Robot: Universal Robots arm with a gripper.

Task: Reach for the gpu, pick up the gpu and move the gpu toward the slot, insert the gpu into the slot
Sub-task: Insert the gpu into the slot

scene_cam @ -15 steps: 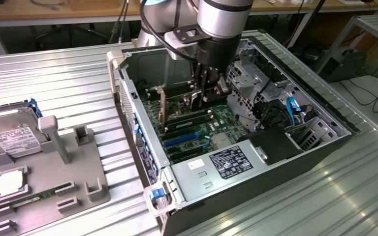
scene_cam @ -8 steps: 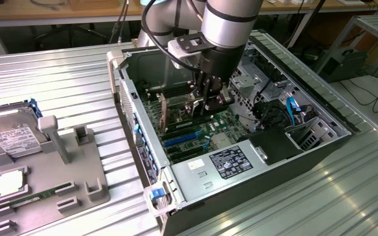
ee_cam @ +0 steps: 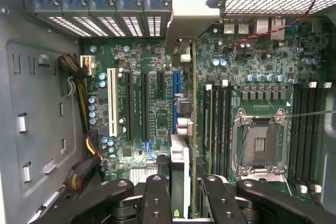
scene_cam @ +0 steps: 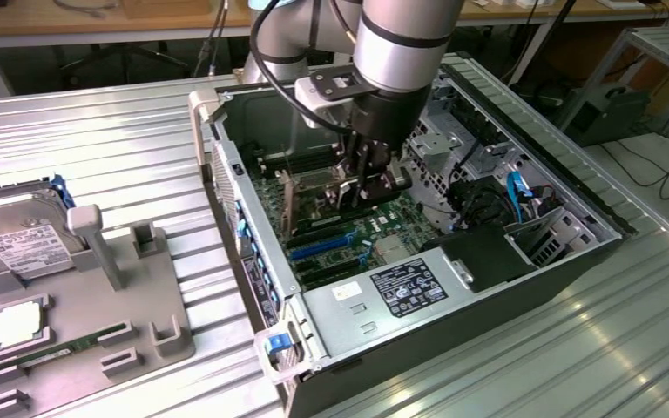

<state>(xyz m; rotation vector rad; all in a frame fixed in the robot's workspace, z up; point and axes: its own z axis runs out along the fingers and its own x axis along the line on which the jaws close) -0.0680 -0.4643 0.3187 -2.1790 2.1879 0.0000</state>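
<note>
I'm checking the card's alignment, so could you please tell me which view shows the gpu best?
The wrist view: the gpu stands edge-on between the gripper fingers, over the motherboard's slots, so its line against them is plain. In the exterior view the gpu is a small dark shape under the arm, largely hidden by the gripper.

The counter (scene_cam: 102, 157) was ribbed, shiny bare metal. The case (scene_cam: 347, 322) was dull grey sheet metal, perforated in places. The board (ee_cam: 152, 108) was glossy green. The fingers (ee_cam: 157, 198) were matt black, gripping the gpu (ee_cam: 181, 177), whose edge looked pale and smooth. The tray (scene_cam: 125, 313) was matt grey plastic.
</note>
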